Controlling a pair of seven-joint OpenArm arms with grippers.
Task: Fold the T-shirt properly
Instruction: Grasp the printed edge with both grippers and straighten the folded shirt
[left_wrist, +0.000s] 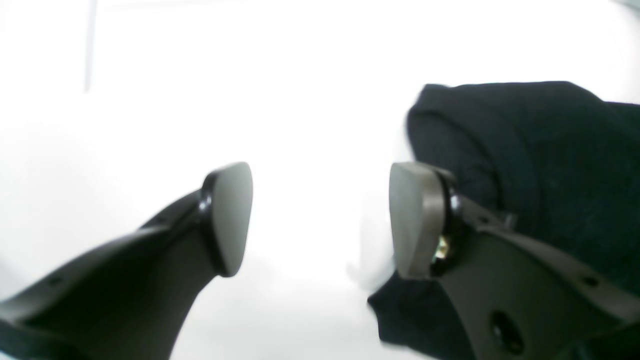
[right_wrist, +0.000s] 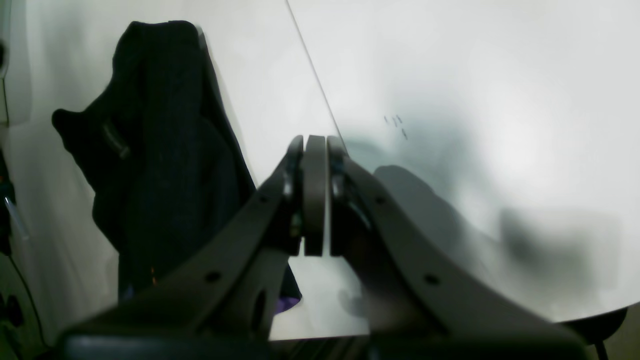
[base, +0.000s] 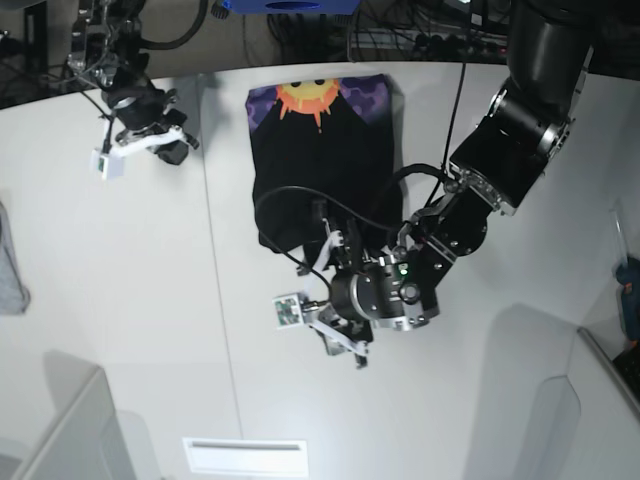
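The black T-shirt (base: 320, 165) lies on the white table (base: 130, 300) as a long strip, with the orange sun face and purple patches at its far end. My left gripper (base: 322, 300) is open and empty at the shirt's near end. In the left wrist view the left gripper (left_wrist: 320, 220) stands wide open over bare table, with the black cloth (left_wrist: 530, 150) behind its right finger. My right gripper (base: 165, 143) is at the far left, apart from the shirt. In the right wrist view the right gripper (right_wrist: 315, 195) has its pads pressed together with nothing between them, and the shirt (right_wrist: 160, 150) lies to its left.
A small grey cloth (base: 8, 270) lies at the table's left edge. A table seam (base: 215, 280) runs front to back, left of the shirt. A white slotted plate (base: 245, 455) sits near the front edge. Cables and gear crowd the far side beyond the table.
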